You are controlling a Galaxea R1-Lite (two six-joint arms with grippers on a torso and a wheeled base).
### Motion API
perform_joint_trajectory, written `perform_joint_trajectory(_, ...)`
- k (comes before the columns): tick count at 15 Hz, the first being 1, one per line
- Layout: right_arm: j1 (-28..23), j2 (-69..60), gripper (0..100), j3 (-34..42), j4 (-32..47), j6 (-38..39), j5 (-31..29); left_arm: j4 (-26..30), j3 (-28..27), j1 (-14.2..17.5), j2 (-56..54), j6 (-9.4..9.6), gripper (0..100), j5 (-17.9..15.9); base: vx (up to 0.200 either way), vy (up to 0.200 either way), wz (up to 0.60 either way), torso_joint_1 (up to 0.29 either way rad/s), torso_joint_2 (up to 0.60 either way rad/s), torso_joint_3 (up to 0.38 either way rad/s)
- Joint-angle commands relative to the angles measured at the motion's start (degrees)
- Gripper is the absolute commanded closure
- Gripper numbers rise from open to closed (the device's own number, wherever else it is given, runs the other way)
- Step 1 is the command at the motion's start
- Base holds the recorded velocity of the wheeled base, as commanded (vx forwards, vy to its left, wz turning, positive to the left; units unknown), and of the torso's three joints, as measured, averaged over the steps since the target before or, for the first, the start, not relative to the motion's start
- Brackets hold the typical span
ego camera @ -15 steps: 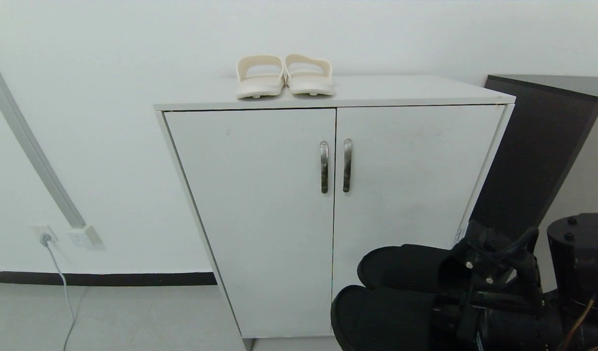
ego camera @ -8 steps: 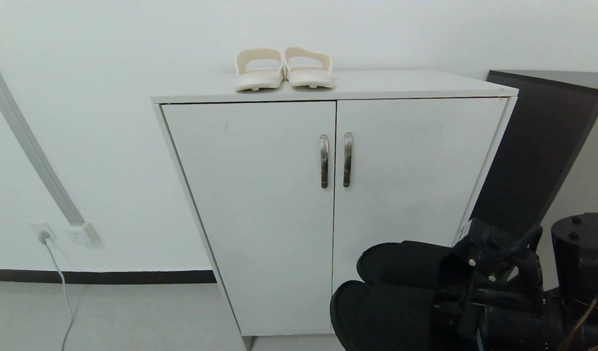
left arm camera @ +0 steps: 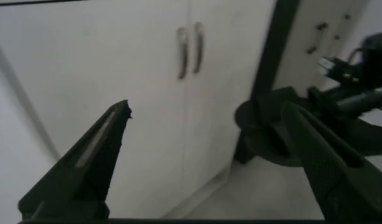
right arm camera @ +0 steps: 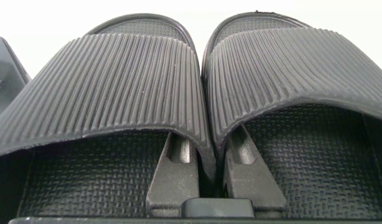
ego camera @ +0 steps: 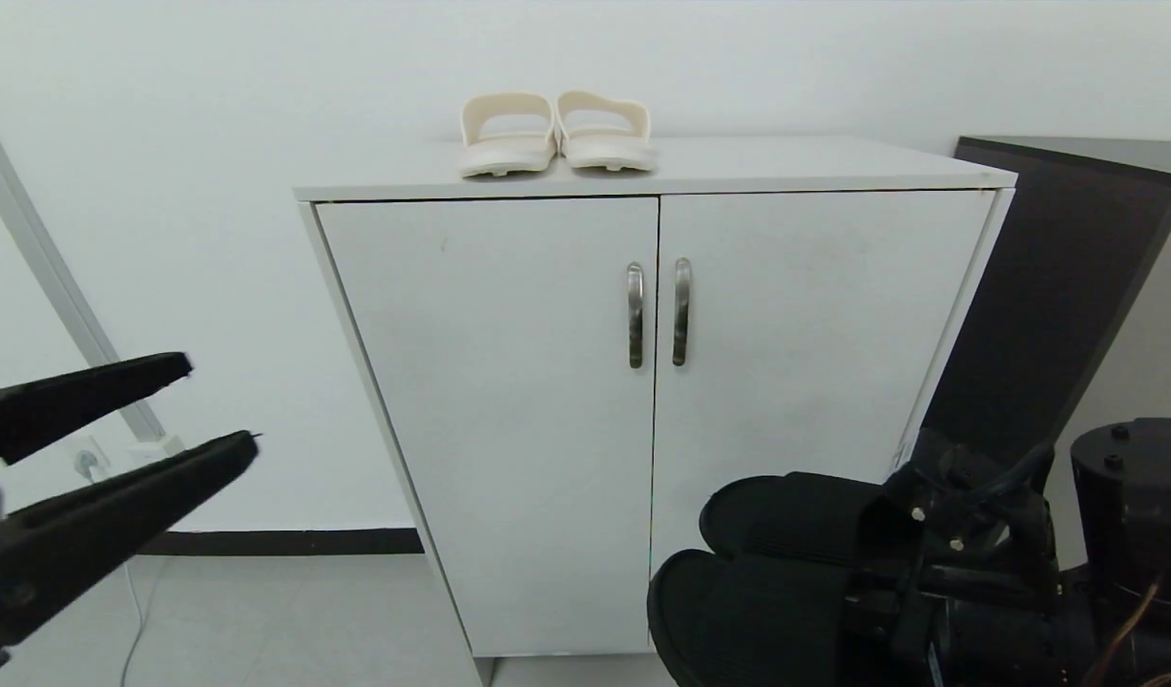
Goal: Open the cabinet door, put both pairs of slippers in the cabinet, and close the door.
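Observation:
A white cabinet (ego camera: 509, 401) stands against the wall with both doors closed, its two metal handles (ego camera: 657, 313) side by side at the centre seam. A cream pair of slippers (ego camera: 556, 134) sits on its top. A black pair of slippers (ego camera: 776, 563) hangs low in front of the right door. My right gripper (right arm camera: 209, 168) is shut on the black slippers (right arm camera: 141, 81), pinching their inner edges together under the ribbed straps. My left gripper (ego camera: 213, 405) is open and holds nothing, left of the cabinet at mid-door height. In the left wrist view the left gripper (left arm camera: 206, 111) faces the handles (left arm camera: 190, 50).
A dark cabinet (ego camera: 1053, 286) stands close against the white one's right side. On the wall to the left are a slanted grey conduit (ego camera: 31, 248) and an outlet (ego camera: 89, 463) with a cable down to the grey floor (ego camera: 289, 620).
My left gripper has come into the head view from the left, open. The head camera shifted slightly a second ago. The right gripper with the black slippers has barely moved.

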Motion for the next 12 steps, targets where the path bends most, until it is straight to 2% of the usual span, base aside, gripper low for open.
perform_joint_trajectory(1, -0.02, 0.49, 100, 0.21, -0.01, -0.03, 0.04, -0.51, -6.1, -9.87, 11.39, 1.59, 0, 0.05, 0.0, 0.0, 0.0, 0.0, 0.0, 0.0)
perform_joint_trajectory(3, -0.02, 1.11, 100, 0.3, -0.09, -0.03, 0.12, -0.69, -10.24, -15.41, 17.45, 1.59, 0, 1.81, 0.0, 0.0, 0.0, 0.0, 0.0, 0.0)
perform_joint_trajectory(4, -0.02, 1.11, 100, 0.3, -0.09, -0.03, 0.12, -1.13, -11.29, -16.55, 18.95, 1.32, 0, 1.9, 0.0, 0.0, 0.0, 0.0, 0.0, 0.0)
perform_joint_trajectory(5, -0.02, 1.2, 100, 0.39, -0.09, -0.03, 0.12, -5.0, -14.45, -19.54, 24.92, 0.09, 0, 1.9, 0.0, 0.0, 0.0, 0.0, 0.0, 0.0)
perform_joint_trajectory(6, -0.02, 1.2, 100, 0.39, -0.09, -0.03, 0.12, -8.16, -16.56, -20.77, 28.7, -1.14, 0, 1.98, 0.0, 0.0, 0.0, 0.0, 0.0, 0.0)
perform_joint_trajectory(7, -0.02, 1.2, 100, 0.39, -0.09, -0.03, 0.12, -9.57, -17.71, -21.21, 30.64, -1.75, 0, 1.98, 0.0, 0.0, 0.0, 0.0, 0.0, 0.0)
perform_joint_trajectory(8, -0.11, 1.2, 100, 0.3, -0.09, -0.03, 0.04, -11.76, -21.31, -21.83, 35.56, -3.16, 0, 1.81, 0.0, 0.0, 0.0, 0.0, 0.0, 0.0)
perform_joint_trajectory(12, -0.02, 1.28, 100, 0.13, -0.88, -0.03, -0.05, -11.85, -29.48, -22.18, 43.38, -6.32, 0, -0.57, 0.0, 0.0, 0.0, 0.0, 0.0, 0.0)
